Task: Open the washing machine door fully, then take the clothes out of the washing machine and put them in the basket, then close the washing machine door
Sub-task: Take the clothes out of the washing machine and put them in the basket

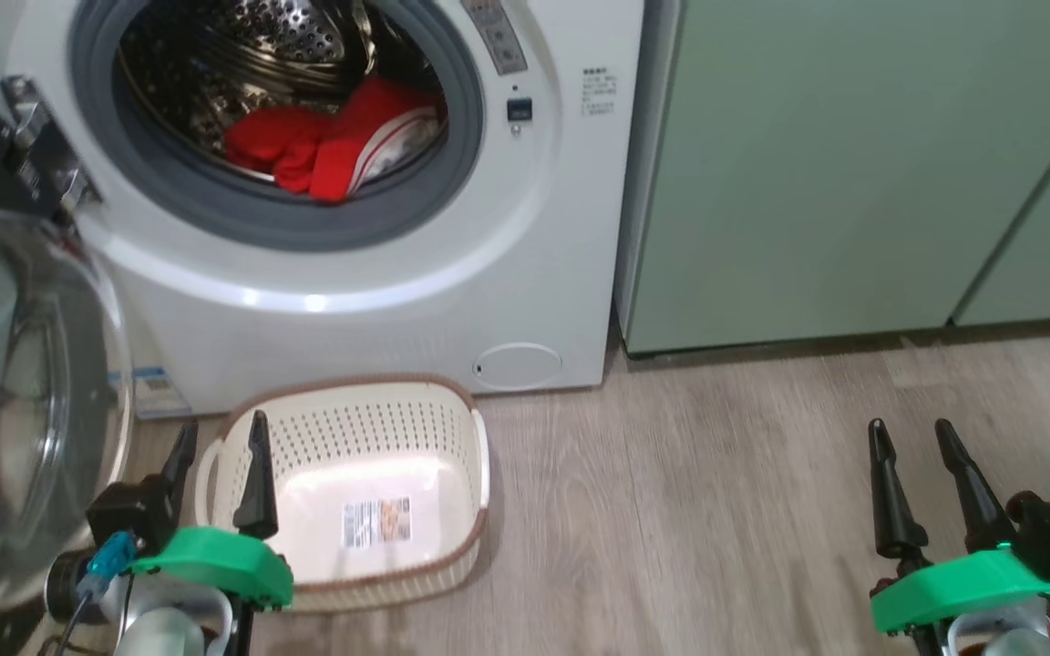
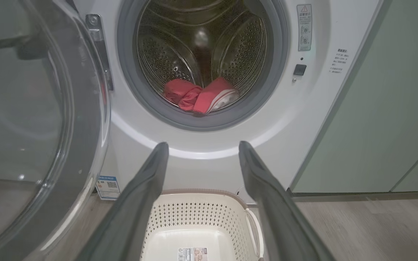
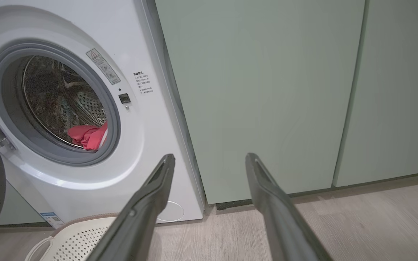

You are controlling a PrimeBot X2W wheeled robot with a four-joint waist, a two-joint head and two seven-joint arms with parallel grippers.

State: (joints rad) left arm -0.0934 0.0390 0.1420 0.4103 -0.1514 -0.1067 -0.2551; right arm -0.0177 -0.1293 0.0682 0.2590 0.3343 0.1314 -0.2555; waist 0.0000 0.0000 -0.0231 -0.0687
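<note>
The clothes [image 1: 324, 150] lie in the washing machine [image 1: 452, 273], its door [image 1: 24, 392] apparently swung wide. The basket [image 1: 352, 380] sits before it. The left hand [image 1: 223, 424] and right hand [image 1: 910, 426] are released.

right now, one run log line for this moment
washing machine door: open | clothes: in drum | basket: on floor, no clothes in it | left gripper: open, by basket | right gripper: open, holding nothing
</note>
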